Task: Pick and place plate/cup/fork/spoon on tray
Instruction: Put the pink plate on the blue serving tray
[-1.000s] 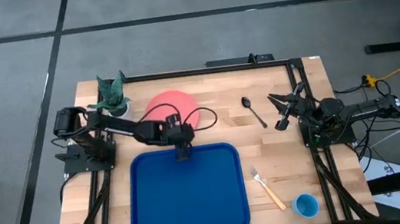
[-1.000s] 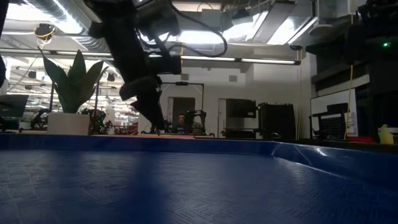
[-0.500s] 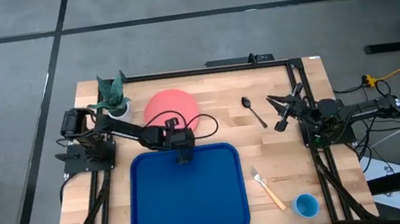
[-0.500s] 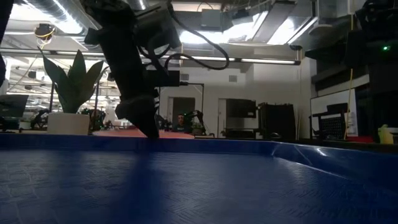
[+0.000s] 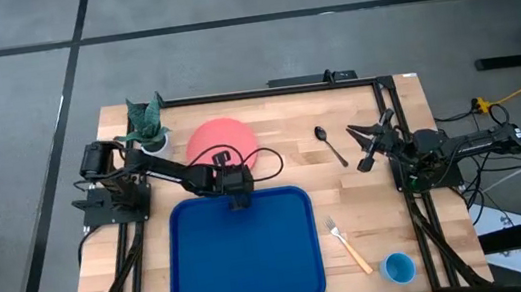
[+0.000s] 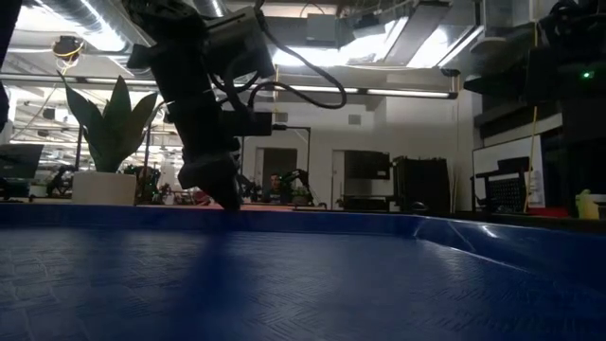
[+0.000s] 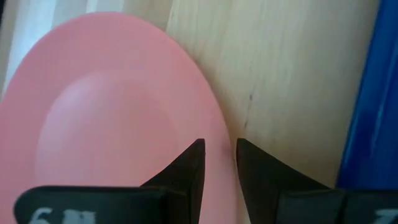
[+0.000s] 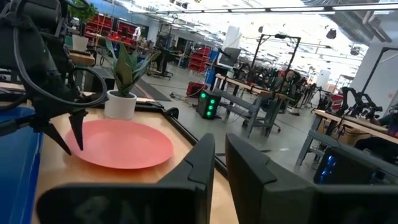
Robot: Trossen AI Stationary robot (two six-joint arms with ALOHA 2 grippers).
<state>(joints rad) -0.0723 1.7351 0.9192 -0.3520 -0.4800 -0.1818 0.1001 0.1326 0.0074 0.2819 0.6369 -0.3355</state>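
One potted green plant in a white pot (image 5: pixel 148 127) is standing at the table's (image 5: pixel 284 168) far left corner. One flat salmon-pink round plate (image 5: pixel 221 138) is lying beside it, its near edge sitting between the slightly parted fingers of the left gripper (image 7: pixel 219 163). One deep-blue rectangular plastic tray (image 5: pixel 242 253), one dark spoon (image 5: pixel 329 144), one tan-handled fork (image 5: pixel 348 245) and one light-blue cup (image 5: pixel 399 268) are lying apart. The right gripper (image 5: pixel 369 142) is resting open, holding nothing.

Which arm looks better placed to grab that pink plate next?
The left. Its tool hangs open at the near edge of the plate, one finger over its rim. The right tool waits across the table by the spoon.
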